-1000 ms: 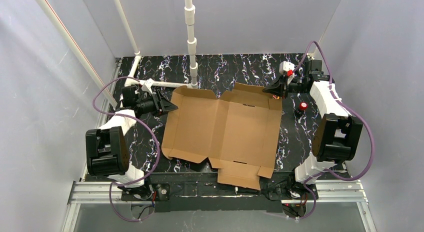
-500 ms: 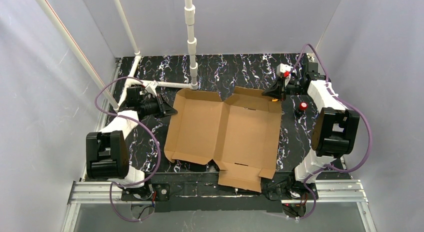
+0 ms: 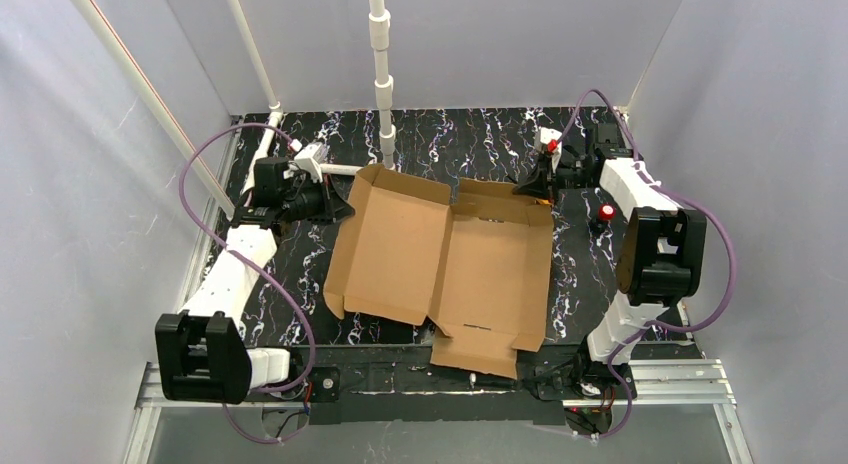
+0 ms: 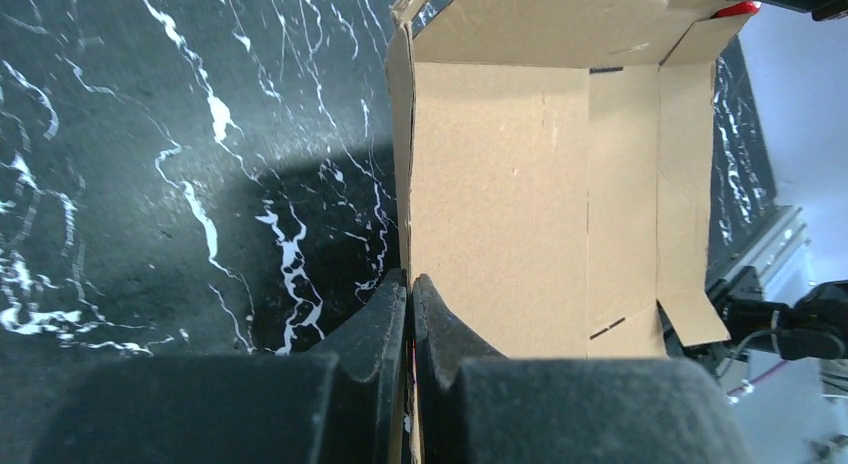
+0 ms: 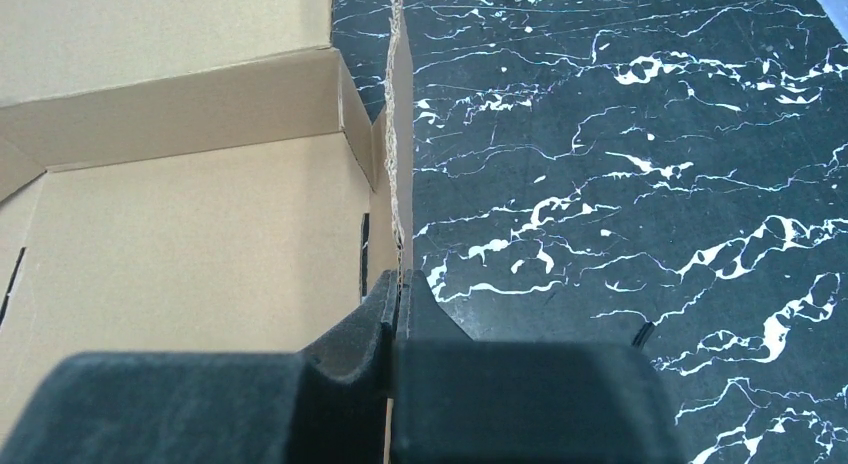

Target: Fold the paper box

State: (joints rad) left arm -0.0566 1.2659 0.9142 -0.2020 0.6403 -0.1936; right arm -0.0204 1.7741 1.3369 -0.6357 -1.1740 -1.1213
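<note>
paper box (image 4: 500, 204) edge in left pincer (image 4: 410, 282)

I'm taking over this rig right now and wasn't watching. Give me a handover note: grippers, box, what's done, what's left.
Box: open, inside up, mid-table; its near flap reaches the table's near edge.
Left gripper: shut on the box's left side flap.
Right gripper: shut on its far flap, near the right corner.
Done: both pinched flaps are raised, and the far flaps are partly up.
Left: near panel lies flat, no tabs tucked, box not closed.
</note>
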